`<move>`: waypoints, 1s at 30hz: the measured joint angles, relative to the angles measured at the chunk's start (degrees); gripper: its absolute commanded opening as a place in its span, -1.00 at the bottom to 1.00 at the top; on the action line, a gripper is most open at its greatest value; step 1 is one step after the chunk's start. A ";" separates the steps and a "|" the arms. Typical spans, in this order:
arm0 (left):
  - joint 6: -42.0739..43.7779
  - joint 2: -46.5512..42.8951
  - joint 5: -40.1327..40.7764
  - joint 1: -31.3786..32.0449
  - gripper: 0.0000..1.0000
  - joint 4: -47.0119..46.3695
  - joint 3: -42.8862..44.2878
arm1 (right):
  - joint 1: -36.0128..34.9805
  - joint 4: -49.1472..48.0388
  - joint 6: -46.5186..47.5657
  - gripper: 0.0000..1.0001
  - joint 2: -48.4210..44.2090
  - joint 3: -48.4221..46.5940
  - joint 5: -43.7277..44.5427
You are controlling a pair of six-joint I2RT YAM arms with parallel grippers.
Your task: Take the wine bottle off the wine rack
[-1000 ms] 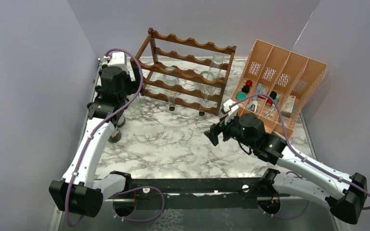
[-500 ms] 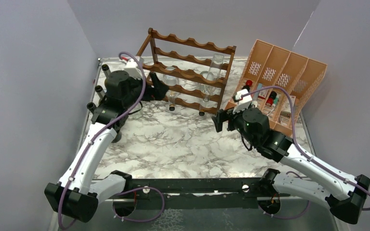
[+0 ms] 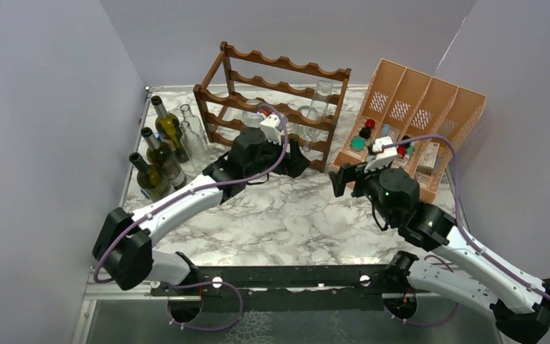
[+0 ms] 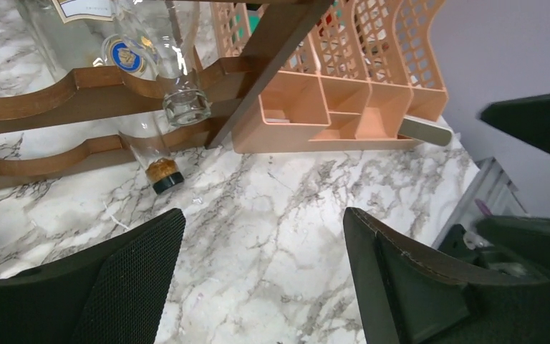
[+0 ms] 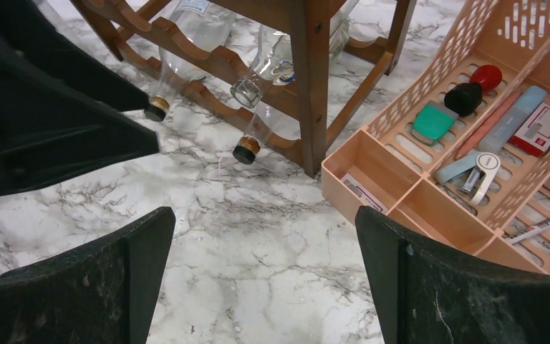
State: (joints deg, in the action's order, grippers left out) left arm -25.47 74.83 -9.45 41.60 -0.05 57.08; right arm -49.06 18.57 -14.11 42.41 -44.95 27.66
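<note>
The dark brown wine rack (image 3: 281, 87) stands at the back of the marble table. Clear wine bottles lie in its lower tiers, necks pointing forward: one with a black cap (image 4: 159, 174), one with an open mouth (image 4: 185, 106), and a third with a cap (image 5: 157, 107) further left. My left gripper (image 3: 297, 162) hovers open just in front of the rack's right end, with only marble between its fingers (image 4: 263, 222). My right gripper (image 3: 339, 180) is open too, a little right of it, facing the rack's right post (image 5: 314, 86). Neither touches a bottle.
A peach-orange divided organiser (image 3: 465, 122) with small items stands at the right, close to the rack. Three dark green bottles (image 3: 159, 152) and a clear one (image 3: 189, 129) stand upright at the left. The left gripper's black body (image 5: 50, 122) fills the right wrist view's left side.
My left arm has swung from the back left corner across to the front of the rack's right end, uncovering the standing bottles. The right gripper moved slightly right and towards the rack.
</note>
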 measured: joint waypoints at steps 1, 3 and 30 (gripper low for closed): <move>-0.04 1.64 0.15 0.15 0.76 -2.14 -0.63 | 0.00 0.50 -0.11 0.99 -0.83 0.00 0.13; -0.15 4.70 0.98 0.15 0.77 -5.92 -1.20 | 0.00 1.44 -0.63 0.99 -2.38 0.00 0.44; -7.41 25.14 10.82 0.15 0.47 -24.06 2.67 | 0.00 8.17 -3.78 0.99 -7.32 0.00 2.73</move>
State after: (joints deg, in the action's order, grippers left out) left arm -32.88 99.96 1.37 41.76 -24.12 59.75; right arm -49.06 26.74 -17.89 35.09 -44.95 30.39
